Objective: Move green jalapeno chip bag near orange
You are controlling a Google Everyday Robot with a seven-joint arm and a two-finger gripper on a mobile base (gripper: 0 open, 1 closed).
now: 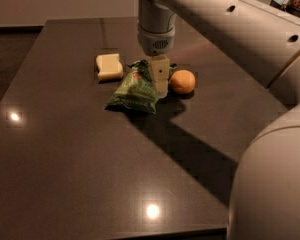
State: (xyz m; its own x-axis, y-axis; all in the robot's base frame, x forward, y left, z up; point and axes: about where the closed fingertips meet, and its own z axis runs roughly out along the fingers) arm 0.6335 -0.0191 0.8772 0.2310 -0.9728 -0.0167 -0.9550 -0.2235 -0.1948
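The green jalapeno chip bag (135, 90) lies on the dark table (65, 159), a little left of the middle. The orange (182, 81) sits just right of the bag, a small gap away. My gripper (159, 76) hangs straight down from the arm, at the bag's upper right edge, between the bag and the orange. It hides part of the bag's top corner.
A pale yellow rectangular block (109, 66) lies left of the bag, towards the back. My arm (230, 29) crosses the upper right of the view and its big lower link (275, 184) fills the right front corner. The arm's shadow falls across the table's right half.
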